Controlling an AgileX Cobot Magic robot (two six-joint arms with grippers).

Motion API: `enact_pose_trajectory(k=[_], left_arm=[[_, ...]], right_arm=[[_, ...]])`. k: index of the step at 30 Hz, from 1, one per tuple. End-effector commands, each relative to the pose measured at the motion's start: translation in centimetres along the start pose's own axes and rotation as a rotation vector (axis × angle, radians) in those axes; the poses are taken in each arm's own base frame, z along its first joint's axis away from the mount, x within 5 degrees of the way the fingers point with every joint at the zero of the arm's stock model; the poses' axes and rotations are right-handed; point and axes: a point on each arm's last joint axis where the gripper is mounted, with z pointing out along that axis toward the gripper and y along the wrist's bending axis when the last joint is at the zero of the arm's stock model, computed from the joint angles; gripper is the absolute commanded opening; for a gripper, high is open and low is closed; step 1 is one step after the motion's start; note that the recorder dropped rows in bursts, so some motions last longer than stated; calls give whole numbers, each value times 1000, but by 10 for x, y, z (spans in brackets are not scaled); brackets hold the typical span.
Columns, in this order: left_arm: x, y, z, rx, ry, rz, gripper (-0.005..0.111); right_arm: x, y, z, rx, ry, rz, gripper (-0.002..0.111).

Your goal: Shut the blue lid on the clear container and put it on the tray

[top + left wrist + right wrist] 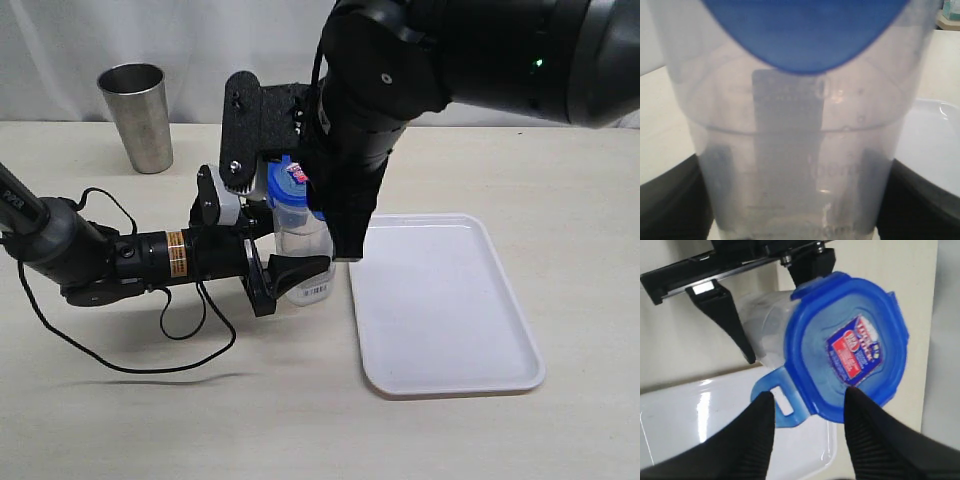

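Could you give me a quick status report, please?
Left gripper shut on tall clear plastic container. Right gripper open over round blue plastic lid on top, one flap out. White rectangular tray alongside, bare.

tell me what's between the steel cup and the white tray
The clear container, blue lid on top, held by the left hand, with the right arm over it; exterior view.

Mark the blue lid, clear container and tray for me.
blue lid point(854, 347): right wrist view, on the red-and-white sticker on its top.
clear container point(300, 235): exterior view, on the transparent side wall just under the lid.
tray point(450, 310): exterior view, on its bare white floor.
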Motion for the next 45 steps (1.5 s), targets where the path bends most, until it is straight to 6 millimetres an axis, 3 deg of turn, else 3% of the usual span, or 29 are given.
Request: enact_pose_trajectory(k=[1, 13, 28, 36, 41, 45], left_arm=[[-1, 2, 0, -4, -8, -10, 0], [-1, 2, 0, -4, -8, -10, 0], [-1, 1, 0, 4, -6, -14, 0], [-1, 0, 0, 19, -1, -9, 0], [-1, -1, 0, 22, 0, -9, 0], [-1, -1, 0, 25, 1, -11, 0]], right_arm=[[7, 6, 9, 13, 27, -55, 42], [2, 8, 19, 58, -39, -22, 37], [0, 22, 55, -29, 44, -120, 37], [4, 44, 77, -44, -1, -94, 36], [7, 51, 84, -39, -26, -63, 26], [8, 53, 86, -29, -24, -38, 26]])
